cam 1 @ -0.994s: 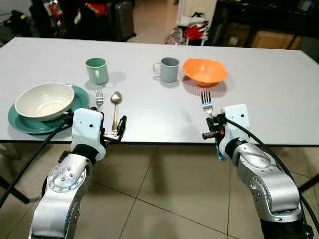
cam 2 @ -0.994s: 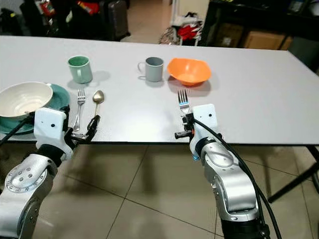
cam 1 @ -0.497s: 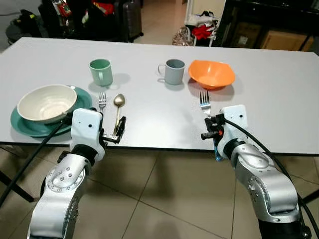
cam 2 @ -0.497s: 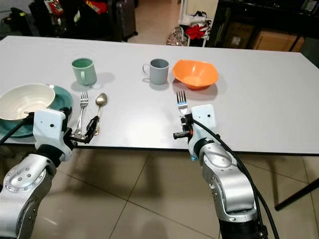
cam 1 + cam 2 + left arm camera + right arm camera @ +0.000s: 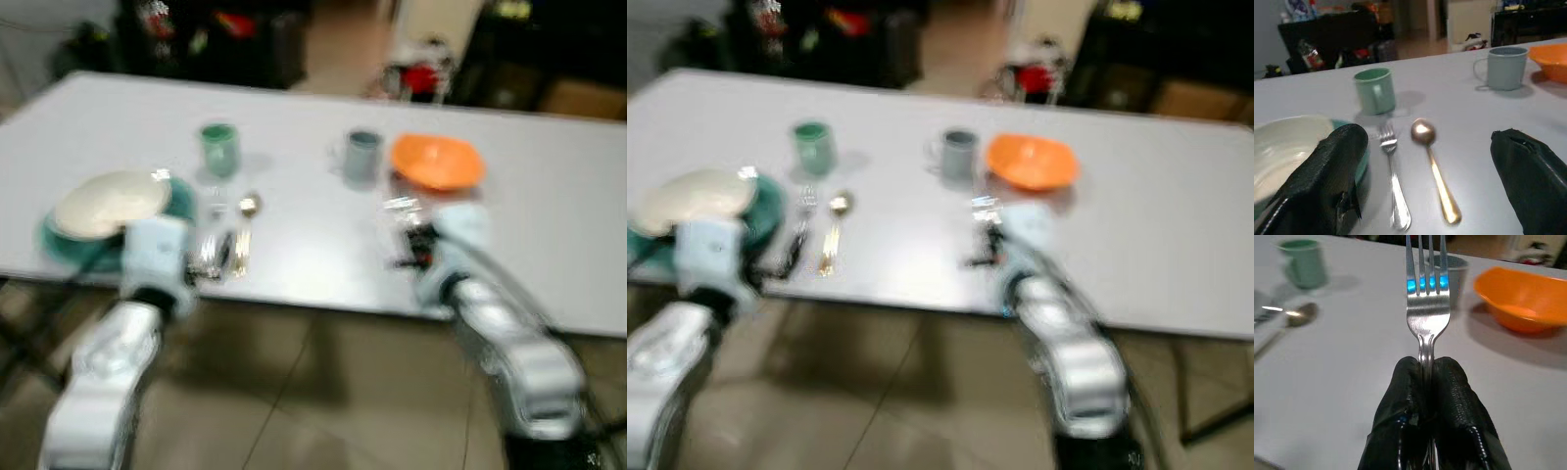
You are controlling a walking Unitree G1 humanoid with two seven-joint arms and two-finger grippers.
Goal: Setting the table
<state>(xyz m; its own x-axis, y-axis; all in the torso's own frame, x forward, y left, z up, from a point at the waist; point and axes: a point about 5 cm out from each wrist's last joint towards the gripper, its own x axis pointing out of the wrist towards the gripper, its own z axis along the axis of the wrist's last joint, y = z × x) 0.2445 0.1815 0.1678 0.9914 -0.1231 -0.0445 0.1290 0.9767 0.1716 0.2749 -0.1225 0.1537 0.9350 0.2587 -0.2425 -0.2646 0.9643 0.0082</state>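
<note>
A fork (image 5: 1426,308) is clamped by its handle between the closed fingers of the right gripper (image 5: 1426,382), tines pointing toward the orange bowl (image 5: 1520,301) at about one o'clock and the grey mug (image 5: 1506,67) at twelve. The left gripper (image 5: 1425,181) is held with its fingers spread wide above the near table (image 5: 294,259) edge, a second fork (image 5: 1393,196) and a gold-handled spoon (image 5: 1432,166) lying between them untouched, the green mug (image 5: 1375,90) beyond at eleven and a cream bowl (image 5: 108,203) on a teal plate at nine. The head views are blurred, so the placement spot could be misjudged. The fork could twist in so narrow a grip, or strike the orange bowl if carried too far forward.
</note>
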